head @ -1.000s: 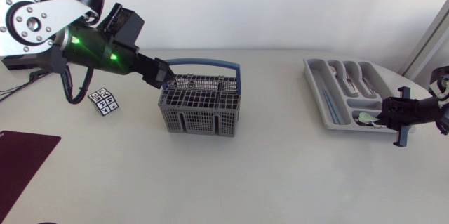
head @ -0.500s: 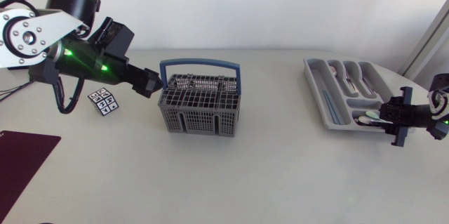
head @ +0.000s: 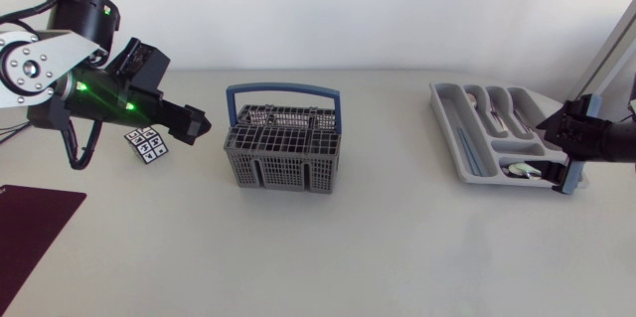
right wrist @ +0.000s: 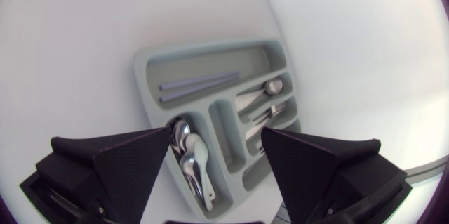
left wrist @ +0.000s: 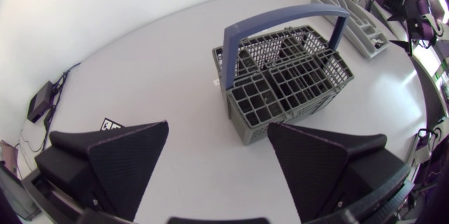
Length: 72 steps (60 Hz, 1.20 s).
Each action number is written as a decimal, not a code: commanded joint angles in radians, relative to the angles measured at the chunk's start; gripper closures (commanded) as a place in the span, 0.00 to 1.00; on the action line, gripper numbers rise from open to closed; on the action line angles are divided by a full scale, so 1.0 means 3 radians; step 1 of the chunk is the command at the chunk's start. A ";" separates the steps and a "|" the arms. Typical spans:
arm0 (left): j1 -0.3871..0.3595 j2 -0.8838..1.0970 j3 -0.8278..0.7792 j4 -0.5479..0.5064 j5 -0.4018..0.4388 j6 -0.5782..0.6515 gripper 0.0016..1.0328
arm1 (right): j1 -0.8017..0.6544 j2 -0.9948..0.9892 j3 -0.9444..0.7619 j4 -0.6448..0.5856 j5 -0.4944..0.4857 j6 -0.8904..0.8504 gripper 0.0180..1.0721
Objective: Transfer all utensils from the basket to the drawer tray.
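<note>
Near the basket [head: 283, 148], left gripper [head: 198, 123] agape.

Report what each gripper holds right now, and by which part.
Nothing is held. The left gripper is open and empty, short of the basket; the right gripper is open and empty by the tray.

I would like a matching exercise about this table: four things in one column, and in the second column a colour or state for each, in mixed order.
Things:
1. basket
2. drawer tray
3. left pincer
4. marker cube

Colour or state:
A. black and white squares
B. holds cutlery
C. has a blue handle
D. open, holding nothing

Pairs: 1-C, 2-B, 3-D, 4-A
</note>
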 commanded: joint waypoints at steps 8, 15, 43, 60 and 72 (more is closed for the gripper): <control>0.0099 0.0170 -0.0151 0.0135 0.0054 0.0142 0.04 | 0.0918 -0.0502 -0.0303 -0.0337 -0.0012 0.0939 0.09; 0.0109 0.0308 -0.0157 0.0176 0.0054 0.0193 0.04 | 0.1527 -0.0558 -0.0334 -0.0347 0.0146 0.1496 0.09; 0.0017 0.0891 -0.0090 0.0370 0.0048 0.0270 0.04 | 0.2769 0.0255 0.0127 -0.0086 0.0565 0.2759 0.09; -0.0218 0.0891 -0.0146 0.0391 0.0054 0.0270 0.04 | 0.2810 0.0669 0.0454 0.0042 0.0749 0.3005 0.09; -0.0346 0.0840 -0.0228 0.0396 0.0054 0.0270 0.04 | 0.2815 0.0776 0.0618 0.0037 0.0780 0.3127 0.09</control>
